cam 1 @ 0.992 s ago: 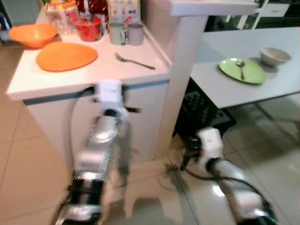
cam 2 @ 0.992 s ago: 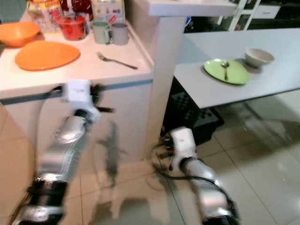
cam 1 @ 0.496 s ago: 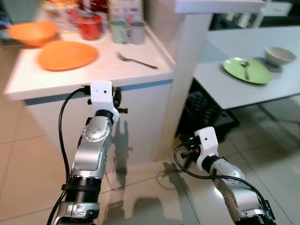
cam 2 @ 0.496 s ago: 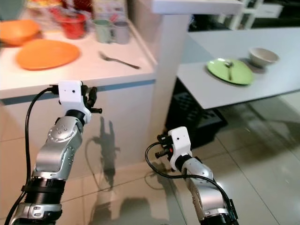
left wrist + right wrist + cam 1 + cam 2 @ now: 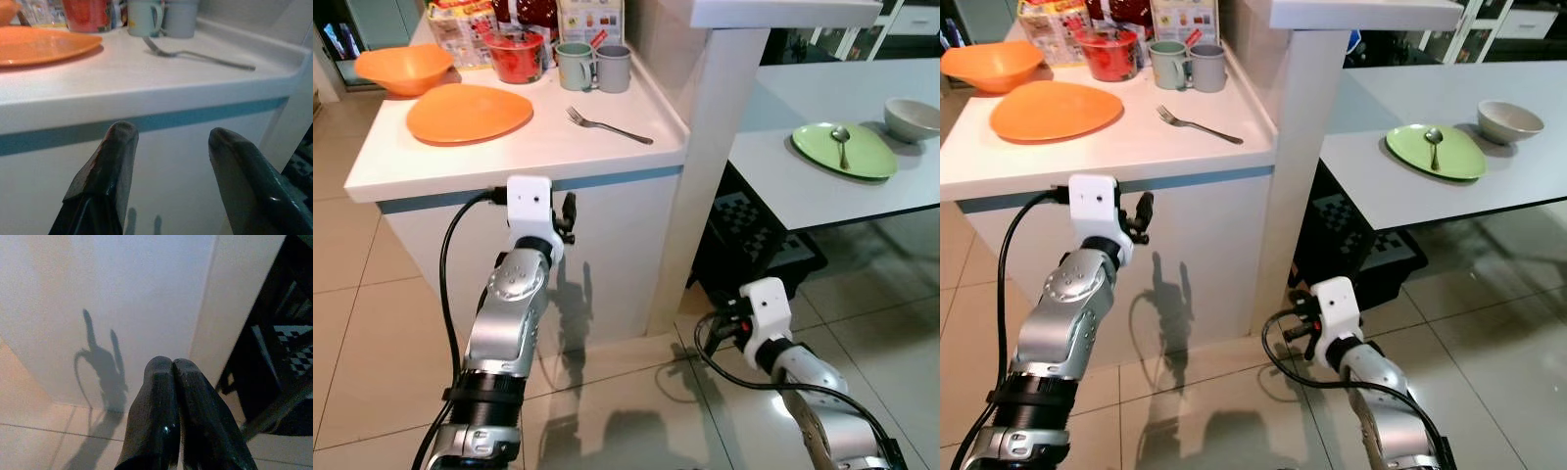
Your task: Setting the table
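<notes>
Two fingers of the left gripper gape empty below the counter; the fork lies above, so rising blind risks striking its edge; right gripper pinched closed, idle

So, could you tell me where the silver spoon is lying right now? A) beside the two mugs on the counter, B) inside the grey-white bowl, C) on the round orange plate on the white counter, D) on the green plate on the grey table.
D: the silver spoon rests on the green plate on the grey table, next to the grey-white bowl; the piece on the white counter is a fork.
</notes>
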### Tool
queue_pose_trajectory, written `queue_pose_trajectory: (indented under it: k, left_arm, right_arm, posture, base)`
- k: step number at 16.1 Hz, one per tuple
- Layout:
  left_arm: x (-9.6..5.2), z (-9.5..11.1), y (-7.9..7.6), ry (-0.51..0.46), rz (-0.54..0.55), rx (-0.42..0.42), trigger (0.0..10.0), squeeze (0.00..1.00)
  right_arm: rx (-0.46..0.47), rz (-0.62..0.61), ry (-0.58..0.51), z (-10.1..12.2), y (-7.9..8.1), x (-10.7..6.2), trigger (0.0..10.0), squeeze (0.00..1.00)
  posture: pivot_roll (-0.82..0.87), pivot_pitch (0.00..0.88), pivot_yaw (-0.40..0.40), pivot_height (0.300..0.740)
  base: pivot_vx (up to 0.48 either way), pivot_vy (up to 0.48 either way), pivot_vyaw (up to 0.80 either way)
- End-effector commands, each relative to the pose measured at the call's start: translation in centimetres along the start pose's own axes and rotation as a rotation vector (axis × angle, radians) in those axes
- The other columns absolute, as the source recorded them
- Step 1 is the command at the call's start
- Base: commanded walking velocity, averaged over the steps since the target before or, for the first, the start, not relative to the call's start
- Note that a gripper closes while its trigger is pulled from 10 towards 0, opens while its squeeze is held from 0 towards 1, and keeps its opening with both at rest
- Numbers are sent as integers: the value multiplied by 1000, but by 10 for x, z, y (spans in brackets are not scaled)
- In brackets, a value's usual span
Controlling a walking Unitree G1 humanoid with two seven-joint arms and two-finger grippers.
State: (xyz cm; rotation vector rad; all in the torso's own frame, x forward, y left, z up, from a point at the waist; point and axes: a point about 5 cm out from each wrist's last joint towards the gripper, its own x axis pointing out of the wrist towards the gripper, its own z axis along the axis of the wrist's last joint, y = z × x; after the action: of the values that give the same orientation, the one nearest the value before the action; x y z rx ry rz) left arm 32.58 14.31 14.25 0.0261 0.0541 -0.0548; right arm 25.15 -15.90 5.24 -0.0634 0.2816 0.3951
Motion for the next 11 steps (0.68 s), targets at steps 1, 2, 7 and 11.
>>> queue_pose_trajectory:
  k: [1,2,7,11]
  left_arm:
    - [-8,-25,12,69,8,10,10000,1000]
    - [-21,-52,29,141,27,-24,10000,1000]
    - [-71,-113,60,283,51,-6,10000,1000]
    - [-63,-104,39,217,-3,-27,10000,1000]
  right_arm:
    - [2,-25,18,-8,-6,-6,10000,0]
    - [12,-42,39,-16,-9,-10,10000,0]
    - [16,-87,93,-44,-21,-22,10000,0]
    - [51,-87,85,-52,-22,-23,10000,0]
  posture:
    - [-4,0,-14,740]
    - [-5,0,-11,740]
    - [-2,0,-3,740]
    - [6,0,-9,740]
  base:
    - [0,0,0]
    - [0,0,0]
    - [0,0,0]
    - [0,0,0]
